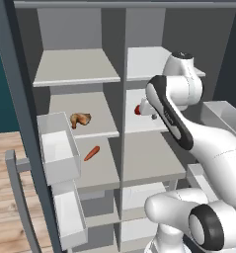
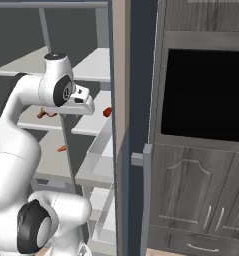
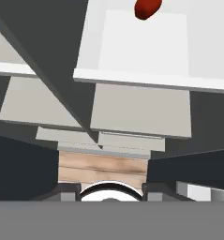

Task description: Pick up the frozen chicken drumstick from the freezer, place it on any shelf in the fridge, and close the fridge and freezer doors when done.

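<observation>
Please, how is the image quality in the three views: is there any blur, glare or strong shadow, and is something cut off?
Left base view: sharp, flat lighting, no glare; the drumstick and the carrot-like stick are clear. Right base view: sharp, but the arm and the door edge cover much of the shelves. Hand view: soft shading only, the red item is cut by the top edge.

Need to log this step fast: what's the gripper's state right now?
Gripper: open; nothing seen in it. Drumstick lies on the freezer shelf.
</observation>
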